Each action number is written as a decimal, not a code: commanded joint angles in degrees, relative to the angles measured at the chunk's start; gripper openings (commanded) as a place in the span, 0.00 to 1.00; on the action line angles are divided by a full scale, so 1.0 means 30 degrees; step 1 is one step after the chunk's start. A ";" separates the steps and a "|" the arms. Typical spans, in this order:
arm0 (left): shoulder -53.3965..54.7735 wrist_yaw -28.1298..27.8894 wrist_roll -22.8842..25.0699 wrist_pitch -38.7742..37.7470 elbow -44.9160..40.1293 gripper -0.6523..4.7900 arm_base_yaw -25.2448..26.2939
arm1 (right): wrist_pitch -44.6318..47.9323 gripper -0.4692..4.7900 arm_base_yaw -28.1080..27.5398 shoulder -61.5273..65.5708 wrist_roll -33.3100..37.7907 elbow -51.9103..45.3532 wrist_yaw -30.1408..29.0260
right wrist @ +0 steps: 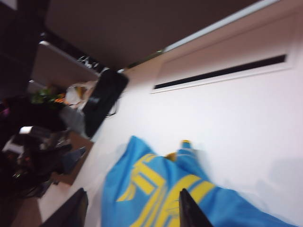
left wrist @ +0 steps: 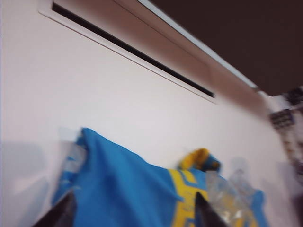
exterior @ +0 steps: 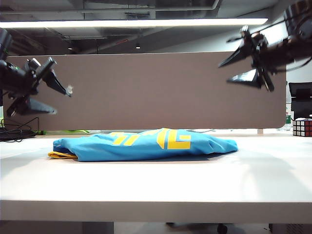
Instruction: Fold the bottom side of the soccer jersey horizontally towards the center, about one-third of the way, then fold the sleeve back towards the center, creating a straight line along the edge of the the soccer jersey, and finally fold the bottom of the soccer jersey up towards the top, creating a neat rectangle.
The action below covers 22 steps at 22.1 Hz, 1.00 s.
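The soccer jersey point(exterior: 146, 145) lies bunched in a long folded heap across the middle of the white table point(exterior: 146, 180), plain blue face up with yellow bars and a yellow edge at its left end. My left gripper point(exterior: 61, 101) hangs open high above the table's left side, well clear of the cloth. High at the right, my right gripper point(exterior: 224, 72) is open too. The left wrist view looks down on the jersey point(left wrist: 128, 189) between the spread jaws of the left gripper point(left wrist: 135, 196). In the right wrist view the jersey point(right wrist: 156, 189) lies below the right gripper point(right wrist: 132, 191).
A brown partition board point(exterior: 146, 87) stands behind the table. A Rubik's cube point(exterior: 302, 127) sits at the far right edge and black cables point(exterior: 17, 131) lie at the far left. A dark slot point(left wrist: 132, 49) runs along the table's back.
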 commanded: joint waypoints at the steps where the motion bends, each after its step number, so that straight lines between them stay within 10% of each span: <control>1: -0.0998 0.1494 -0.0029 -0.1668 0.0036 0.67 -0.0007 | -0.1275 0.54 0.0073 -0.1013 -0.0058 -0.0044 -0.2062; 7: -0.7322 0.0947 0.2266 -0.2477 -0.3388 0.20 -0.0124 | -0.8422 0.12 0.0430 -0.5668 -0.6441 -0.0087 0.0073; 11: -1.3442 -0.0437 0.3147 -0.2594 -0.6878 0.15 -0.0138 | -1.2458 0.10 0.0415 -1.0848 -1.0477 -0.1523 0.3504; 22: -3.2632 -0.8000 0.3978 -0.6579 -1.5650 0.15 -0.0146 | -1.2524 0.10 0.0306 -2.8363 -0.9755 -1.4433 0.9653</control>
